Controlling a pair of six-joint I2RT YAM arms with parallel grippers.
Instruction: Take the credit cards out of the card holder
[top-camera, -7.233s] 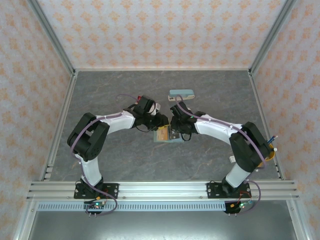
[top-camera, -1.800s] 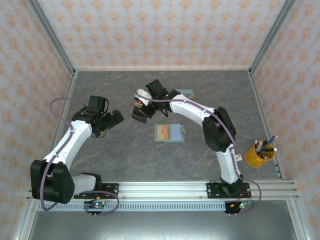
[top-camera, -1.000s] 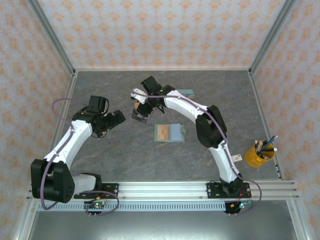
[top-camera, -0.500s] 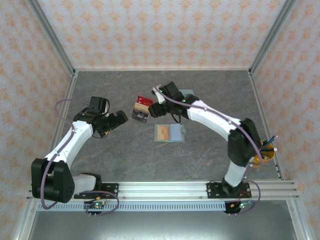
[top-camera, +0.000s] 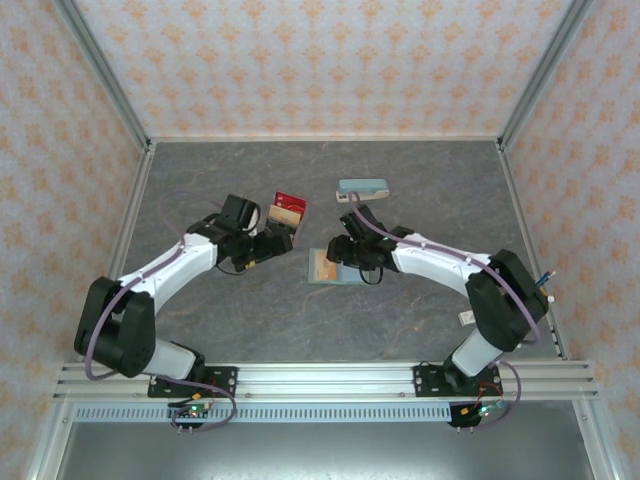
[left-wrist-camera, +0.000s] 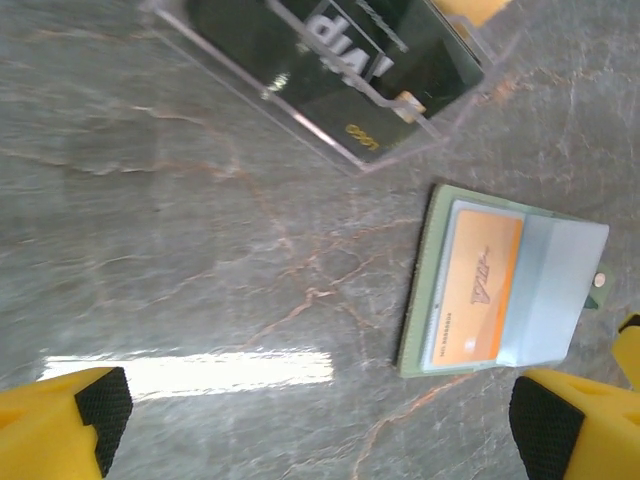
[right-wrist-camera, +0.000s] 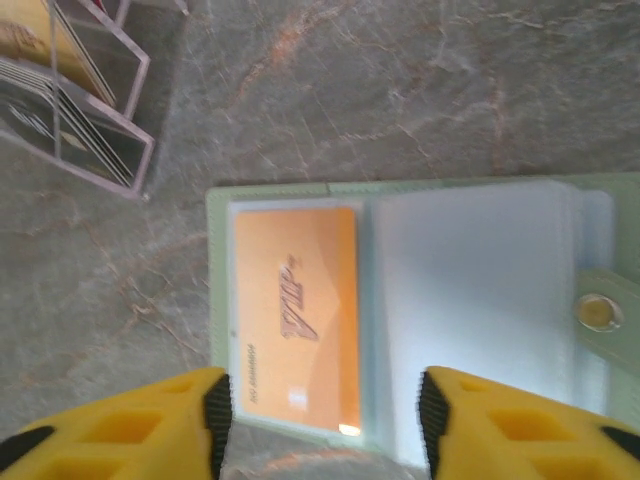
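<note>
Grey marbled table, orange-patterned walls. From above, your card holder (top-camera: 338, 268) lies open mid-table, and a clear rack (top-camera: 287, 212) just beyond it to the left carries red and tan cards.

Left wrist: the left gripper (left-wrist-camera: 318, 412) is spread wide and empty, beside the holder.

Right wrist: the right gripper (right-wrist-camera: 325, 415), half-spread and empty, straddles the orange card (right-wrist-camera: 295, 310) in the left sleeve. Next, likely, you pinch its edge and slide it out.

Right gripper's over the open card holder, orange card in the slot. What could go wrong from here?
1. The orange card lies flush in the soft card holder. The open right gripper may pinch the sleeve too and lift the whole holder, since nothing pins it.
2. The left gripper, open, hangs close to the clear card rack; a swing could knock it over.
</note>
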